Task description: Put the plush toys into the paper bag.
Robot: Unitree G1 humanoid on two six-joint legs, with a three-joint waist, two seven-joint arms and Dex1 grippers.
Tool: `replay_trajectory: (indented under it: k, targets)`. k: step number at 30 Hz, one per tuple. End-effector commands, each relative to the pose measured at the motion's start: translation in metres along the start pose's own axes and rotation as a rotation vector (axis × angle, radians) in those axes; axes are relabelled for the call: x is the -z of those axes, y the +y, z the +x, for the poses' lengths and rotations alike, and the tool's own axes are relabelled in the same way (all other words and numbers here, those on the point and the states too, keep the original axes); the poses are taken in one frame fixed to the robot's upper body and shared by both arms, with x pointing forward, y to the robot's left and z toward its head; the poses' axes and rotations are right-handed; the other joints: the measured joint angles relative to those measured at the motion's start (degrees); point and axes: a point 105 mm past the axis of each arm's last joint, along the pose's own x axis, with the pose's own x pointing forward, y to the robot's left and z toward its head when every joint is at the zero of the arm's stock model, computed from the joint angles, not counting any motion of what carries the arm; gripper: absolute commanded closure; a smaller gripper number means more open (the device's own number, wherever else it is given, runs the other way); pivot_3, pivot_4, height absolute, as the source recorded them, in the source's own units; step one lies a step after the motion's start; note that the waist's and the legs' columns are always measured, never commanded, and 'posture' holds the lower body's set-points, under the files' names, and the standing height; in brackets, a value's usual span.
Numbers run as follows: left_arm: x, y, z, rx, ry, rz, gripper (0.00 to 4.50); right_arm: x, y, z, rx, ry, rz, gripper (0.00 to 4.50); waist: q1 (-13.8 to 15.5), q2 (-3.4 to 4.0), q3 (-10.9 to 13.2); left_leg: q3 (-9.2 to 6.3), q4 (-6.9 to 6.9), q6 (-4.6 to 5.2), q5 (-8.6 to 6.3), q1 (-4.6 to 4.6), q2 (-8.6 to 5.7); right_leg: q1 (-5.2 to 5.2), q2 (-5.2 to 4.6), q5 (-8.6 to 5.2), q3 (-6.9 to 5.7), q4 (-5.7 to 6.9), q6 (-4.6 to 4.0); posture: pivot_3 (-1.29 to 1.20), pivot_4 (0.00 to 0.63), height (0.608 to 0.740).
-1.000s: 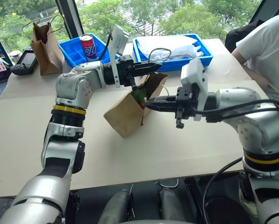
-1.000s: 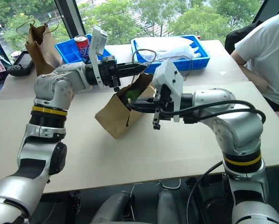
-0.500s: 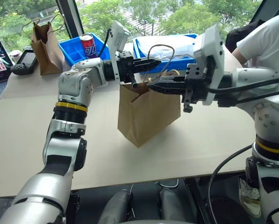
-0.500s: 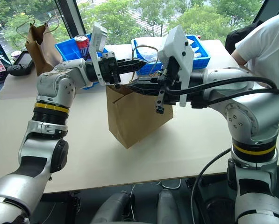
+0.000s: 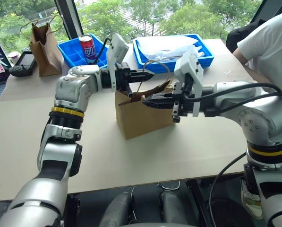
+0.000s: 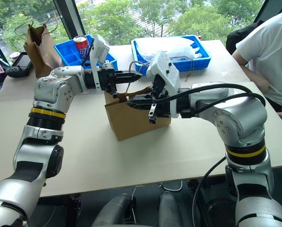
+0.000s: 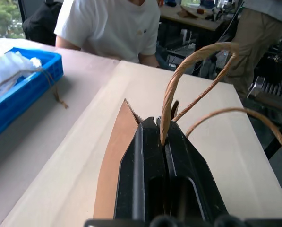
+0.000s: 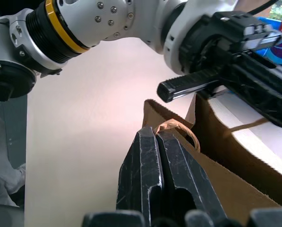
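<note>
The paper bag (image 5: 143, 116) stands upright on the table (image 5: 27, 127), mouth up, directly under both tools, which reach in level from opposite sides. No plush toys are visible from here, so I cannot tell whether they lie inside. Nearer, the right tool (image 5: 149, 99) is clenched on the bag's near rim by a handle root. Just beyond, the left tool (image 5: 148, 74) pinches a twisted handle loop (image 7: 178, 75), its fingers (image 7: 150, 161) almost together; whether that grip is loosening I cannot tell.

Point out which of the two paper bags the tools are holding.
The wide light-brown paper bag at mid-table, pinched by left tool and right tool; the darker, narrower bag stands untouched at the far corner.
</note>
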Motion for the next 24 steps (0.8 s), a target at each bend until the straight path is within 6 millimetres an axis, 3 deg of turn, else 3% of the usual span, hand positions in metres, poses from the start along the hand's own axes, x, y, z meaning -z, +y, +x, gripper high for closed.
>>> replay_trajectory:
  k: [1,9,14,17,19,24]
  targets:
    - [-0.014,-0.001,-0.013,-0.009,-0.004,0.045,2.97,-0.012,-0.007,-0.006,0.046,-0.065,-0.024,4.19,0.0,0.0,0.0,0.0,0.0,0.0,0.0,0.0,0.0,0.0,0.0,0.0,0.0,0.0,0.0,0.0,0.15,0.74]
    - [-0.048,0.015,-0.055,-0.106,-0.131,0.004,0.1,-0.031,-0.019,-0.025,0.096,-0.131,-0.063,1.65,0.0,0.0,0.0,0.0,0.0,0.0,0.0,-0.02,0.0,-0.03,0.0,0.0,-0.01,-0.01,0.0,0.0,0.15,0.74]
    - [-0.065,0.019,-0.072,-0.125,-0.226,-0.029,0.0,-0.044,-0.02,-0.034,0.099,-0.164,-0.093,0.02,0.0,0.0,0.0,0.0,0.0,0.0,0.0,-0.01,0.01,-0.02,0.0,0.0,-0.02,-0.01,0.0,0.0,0.15,0.74]
    - [-0.069,0.016,-0.089,-0.124,-0.255,0.03,0.0,-0.056,-0.026,-0.049,0.148,-0.185,-0.138,0.02,0.0,0.0,0.0,0.0,0.0,-0.01,0.0,-0.03,0.0,-0.04,0.0,0.0,-0.02,0.0,0.0,0.0,0.15,0.74]
    - [-0.059,0.016,-0.1,-0.12,-0.227,0.043,0.0,-0.062,-0.025,-0.057,0.156,-0.189,-0.162,0.02,0.0,0.0,0.0,0.01,0.0,-0.01,0.0,-0.05,0.0,-0.06,0.0,0.0,-0.01,0.0,0.0,0.0,0.15,0.74]
    - [-0.006,0.021,-0.13,-0.172,-0.096,0.038,0.0,-0.068,-0.003,-0.08,0.07,-0.207,-0.124,0.02,-0.2,0.02,0.0,0.07,-0.24,-0.01,-0.01,0.11,0.04,-0.06,-0.02,0.0,0.03,-0.02,0.0,0.0,0.15,0.74]
